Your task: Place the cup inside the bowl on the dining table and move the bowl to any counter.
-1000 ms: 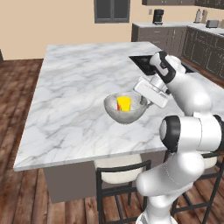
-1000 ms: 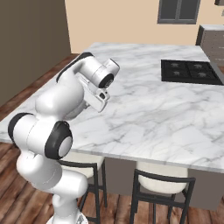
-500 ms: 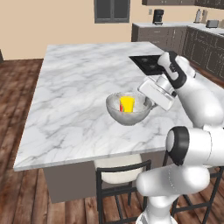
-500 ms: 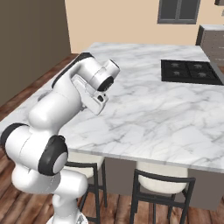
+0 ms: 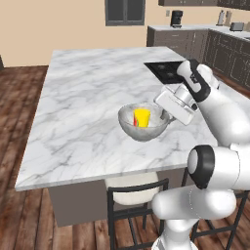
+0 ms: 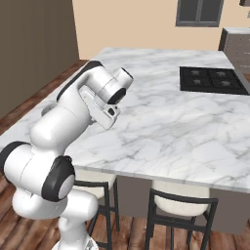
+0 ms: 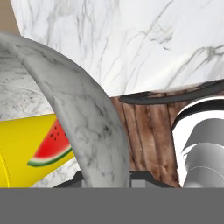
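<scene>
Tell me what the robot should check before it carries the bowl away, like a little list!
1. Cup inside the bowl: ok, the yellow cup stands in it.
2. Gripper on the bowl's rim: ok, the hand view has the rim running between the fingertips.
3. Grip firm enough to lift: cannot tell.
4. Bowl level: ok, it looks upright in the left base view.
5. Bowl off the dining table: cannot tell.
6. Path to the counter: cannot tell.

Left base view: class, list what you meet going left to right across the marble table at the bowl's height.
Bare dining table → bowl → cup inside the bowl → gripper at the bowl's right rim → the robot's white arm.
</scene>
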